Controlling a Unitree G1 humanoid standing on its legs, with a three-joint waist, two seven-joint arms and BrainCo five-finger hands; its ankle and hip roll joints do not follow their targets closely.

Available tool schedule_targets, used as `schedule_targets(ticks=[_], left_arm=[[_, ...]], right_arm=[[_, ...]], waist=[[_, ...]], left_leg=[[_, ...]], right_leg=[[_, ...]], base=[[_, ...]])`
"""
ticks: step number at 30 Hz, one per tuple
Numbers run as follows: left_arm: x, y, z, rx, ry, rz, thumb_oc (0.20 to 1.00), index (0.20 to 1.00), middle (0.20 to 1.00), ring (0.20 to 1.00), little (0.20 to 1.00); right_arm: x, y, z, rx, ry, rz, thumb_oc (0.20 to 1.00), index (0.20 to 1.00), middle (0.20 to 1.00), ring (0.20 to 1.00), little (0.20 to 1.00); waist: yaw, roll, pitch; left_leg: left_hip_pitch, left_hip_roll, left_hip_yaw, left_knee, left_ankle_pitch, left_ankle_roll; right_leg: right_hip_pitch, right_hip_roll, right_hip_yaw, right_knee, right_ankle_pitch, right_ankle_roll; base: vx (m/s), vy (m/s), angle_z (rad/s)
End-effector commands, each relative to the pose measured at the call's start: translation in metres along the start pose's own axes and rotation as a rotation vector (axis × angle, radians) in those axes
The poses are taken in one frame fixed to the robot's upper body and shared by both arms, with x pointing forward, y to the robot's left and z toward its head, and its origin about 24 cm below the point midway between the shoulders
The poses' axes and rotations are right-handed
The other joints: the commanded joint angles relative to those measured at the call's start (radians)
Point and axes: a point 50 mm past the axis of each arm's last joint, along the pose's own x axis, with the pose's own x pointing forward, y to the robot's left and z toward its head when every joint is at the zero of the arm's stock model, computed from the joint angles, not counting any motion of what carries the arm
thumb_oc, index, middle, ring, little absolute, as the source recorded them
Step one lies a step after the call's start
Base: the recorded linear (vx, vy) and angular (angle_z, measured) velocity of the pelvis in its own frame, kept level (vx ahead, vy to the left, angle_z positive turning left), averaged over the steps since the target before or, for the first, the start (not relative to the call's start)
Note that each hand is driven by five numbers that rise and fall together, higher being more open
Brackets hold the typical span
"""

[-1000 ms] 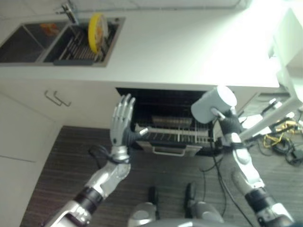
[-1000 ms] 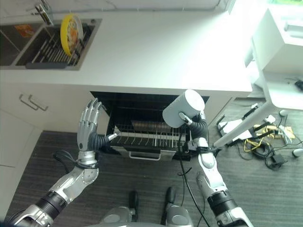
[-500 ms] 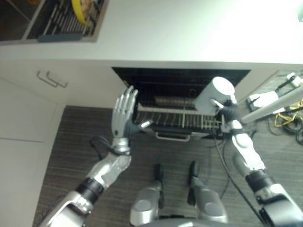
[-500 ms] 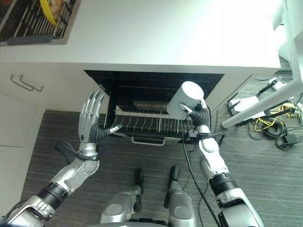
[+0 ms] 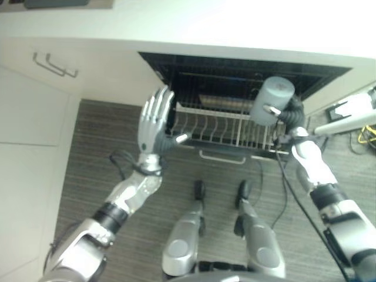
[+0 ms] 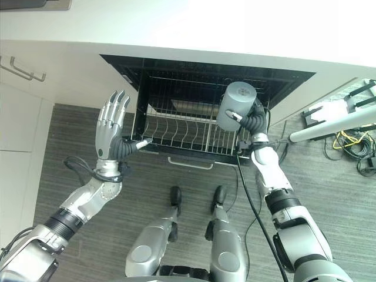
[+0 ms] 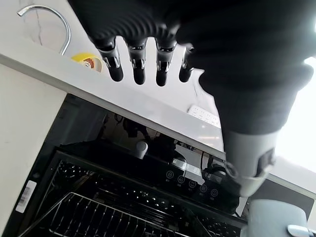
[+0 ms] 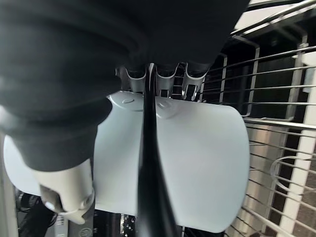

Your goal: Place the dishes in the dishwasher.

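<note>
A pale grey cup hangs tilted over the right end of the pulled-out wire dishwasher rack. My right hand is shut on it from the side. In the right wrist view the cup lies against the curled fingers, with rack wires just behind. My left hand is raised beside the rack's left end, open with straight fingers and touching nothing. In the left wrist view those fingers point at the counter edge, and the cup shows low beside the open dishwasher.
The white counter overhangs the dishwasher opening. A cabinet front with a metal handle stands to the left. A white stand leg and cables lie on the floor at right. A yellow plate shows in the sink.
The camera has tilted down, so the whole scene slid up. My right hand has carried the cup lower and closer to the rack. The left hand stays raised and open.
</note>
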Motion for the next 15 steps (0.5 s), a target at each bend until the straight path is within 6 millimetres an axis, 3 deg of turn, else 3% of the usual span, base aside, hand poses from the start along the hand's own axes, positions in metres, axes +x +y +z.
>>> schedule_targets(ticks=[1, 12, 15], left_arm=[[0.013, 0.014, 0.000, -0.016, -0.025, 0.073, 1.000, 1.000, 1.000, 1.000, 1.000], [0.017, 0.009, 0.008, -0.066, -0.082, -0.003, 1.000, 1.000, 1.000, 1.000, 1.000], [0.018, 0.004, 0.016, -0.104, -0.135, -0.134, 1.000, 1.000, 1.000, 1.000, 1.000]], right_arm=[[0.012, -0.008, 0.022, -0.013, -0.094, -0.034, 0.200, 0.200, 0.200, 0.200, 0.200], [0.021, -0.009, 0.025, 0.000, -0.067, -0.035, 0.200, 0.200, 0.200, 0.200, 0.200], [0.037, -0.020, 0.029, -0.060, 0.060, -0.035, 0.200, 0.200, 0.200, 0.200, 0.200]], waist=[[0.015, -0.022, -0.024], [0.023, -0.014, -0.024], [0.035, -0.002, -0.024]], left_leg=[[-0.088, 0.019, 0.002, 0.063, -0.032, 0.017], [-0.134, 0.012, 0.001, 0.073, -0.030, 0.020], [-0.166, 0.009, 0.002, 0.087, -0.028, 0.023]], right_leg=[[-0.085, -0.119, 0.094, 0.217, -0.132, 0.113], [-0.139, -0.124, 0.094, 0.241, -0.132, 0.114], [-0.176, -0.131, 0.092, 0.266, -0.133, 0.116]], base=[[-0.03, 0.006, 0.05], [0.00, 0.009, 0.03], [0.07, 0.008, 0.00]])
